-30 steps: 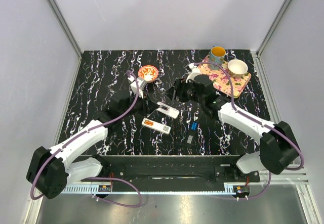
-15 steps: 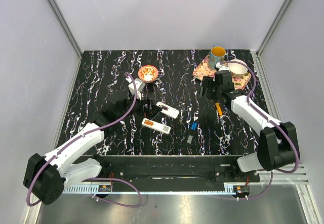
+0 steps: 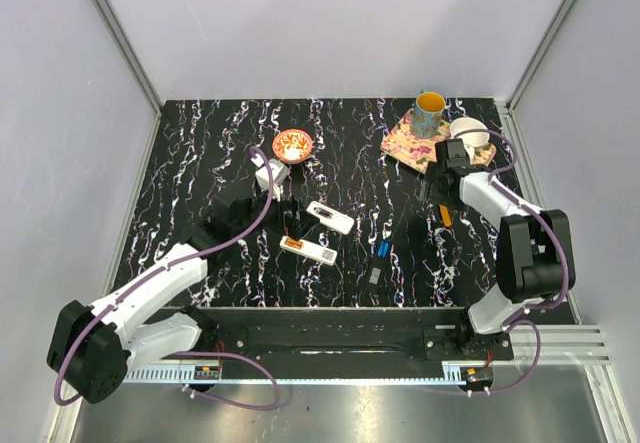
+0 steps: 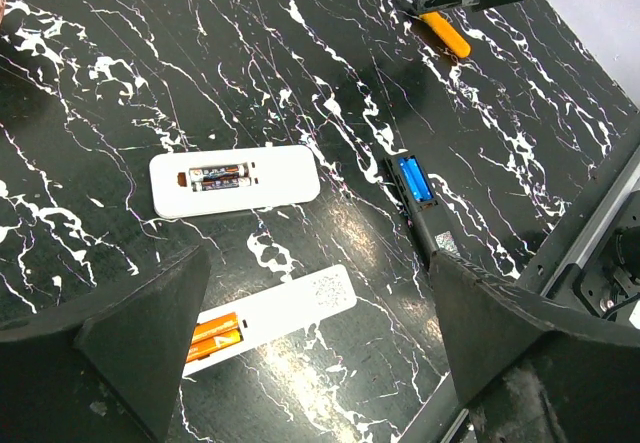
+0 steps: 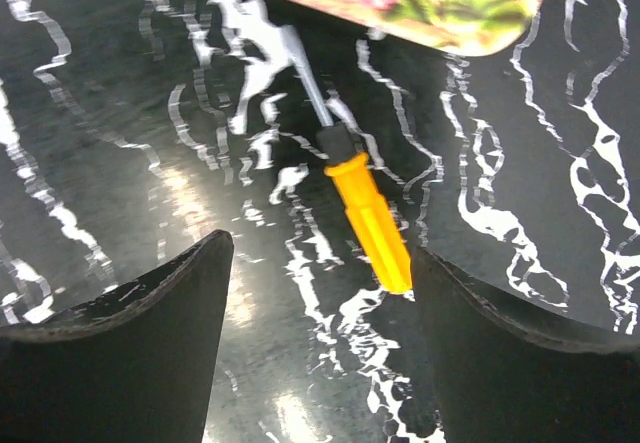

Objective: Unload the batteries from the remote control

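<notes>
Fingers of the right arm (image 5: 110, 333) stand spread wide and empty either side of an orange screwdriver (image 5: 372, 218), just below the tray (image 5: 430, 3) at upper right of the top view; a second ago they hung at centre frame, by the remotes (image 3: 330, 217). Left fingers (image 4: 130, 353), also parted, have opened wide from nearly shut. Orange batteries (image 4: 212, 337) still sit in the near remote (image 4: 290, 308), lower left of their view.

left arm (image 3: 150, 286): white shells, black joints | right arm (image 3: 489, 195): same | cables (image 3: 258, 213): purple, one running along each arm | fingers (image 4: 130, 328): matte black, wedge-shaped, rough-edged
</notes>
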